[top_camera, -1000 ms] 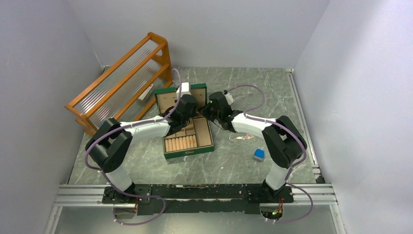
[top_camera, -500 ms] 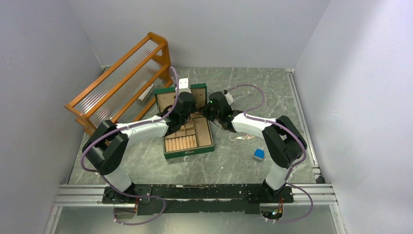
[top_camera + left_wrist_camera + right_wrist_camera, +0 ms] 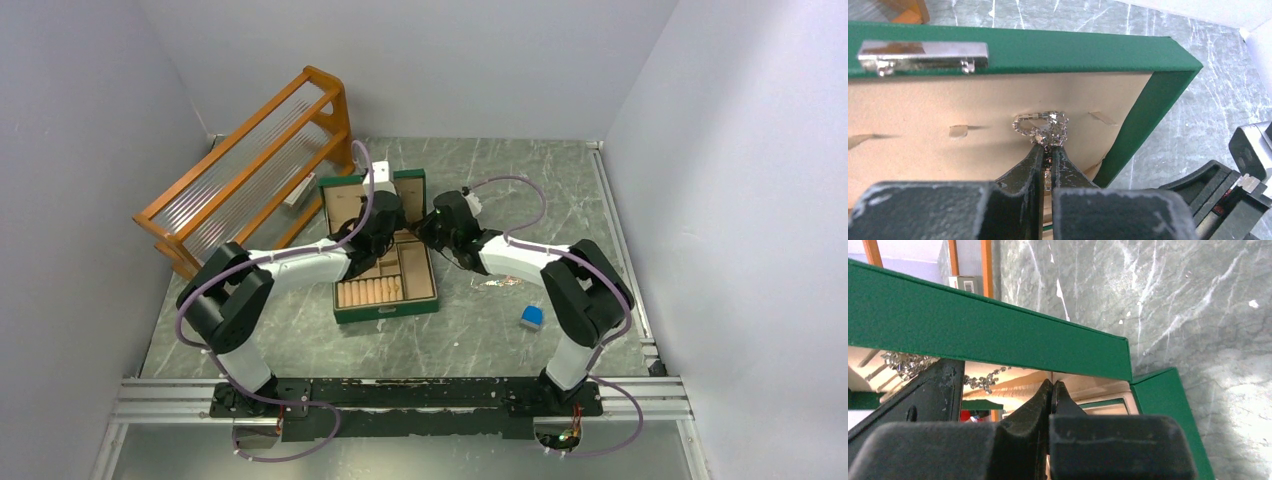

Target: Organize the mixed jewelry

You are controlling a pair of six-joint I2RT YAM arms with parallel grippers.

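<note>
The green jewelry box (image 3: 385, 311) stands open with its lid (image 3: 1048, 52) upright. My left gripper (image 3: 1049, 146) is shut on a glittering silvery chain (image 3: 1044, 126) and holds it against the tan lining of the lid, near small slits. The chain also shows in the right wrist view (image 3: 904, 363). My right gripper (image 3: 1053, 386) is shut with nothing visible between its jaws. Its tips are at the lid's right lower corner (image 3: 1088, 360). In the top view both grippers, left (image 3: 384, 214) and right (image 3: 433, 222), meet at the lid. Small gold-coloured pieces (image 3: 496, 283) lie on the table right of the box.
A small blue block (image 3: 531, 317) lies right of the box. A wooden rack (image 3: 250, 165) stands at the back left. The box's front tray holds a row of tan ring rolls (image 3: 370, 294). Walls close the table on three sides.
My left gripper has shifted a little back toward the lid with the chain. My right gripper has edged slightly right at the lid's corner. The pieces on the table have not moved.
</note>
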